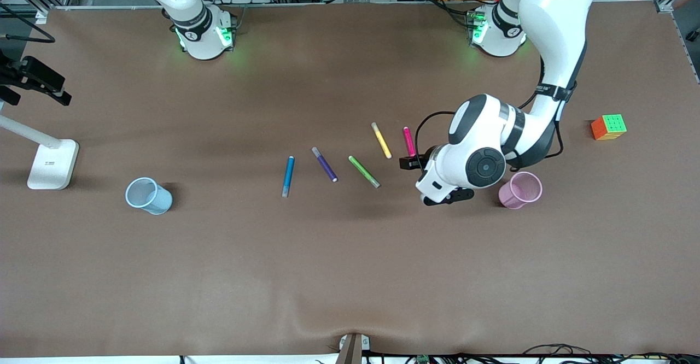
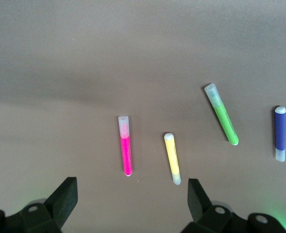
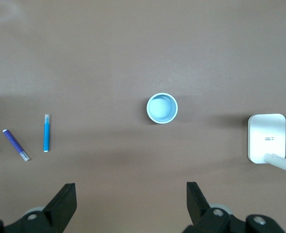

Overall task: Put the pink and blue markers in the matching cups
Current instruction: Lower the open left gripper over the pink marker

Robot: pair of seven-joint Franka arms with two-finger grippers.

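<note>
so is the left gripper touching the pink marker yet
Apart. The left wrist view shows the left gripper open above the table, with brown table visible between its jaws and the pink marker.

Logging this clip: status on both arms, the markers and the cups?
Left gripper open, over table by pink marker. Right gripper open, high, waiting. Blue marker on table; pink cup, blue cup empty. Yellow marker beside pink.

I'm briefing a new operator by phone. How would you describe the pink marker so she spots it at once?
Start at the pink cup toward the left arm's end of the table. The left claw hangs open beside it, over a row of five markers. The pink marker is the row's end one nearest that cup, beside the yellow marker, and the only magenta one.
</note>
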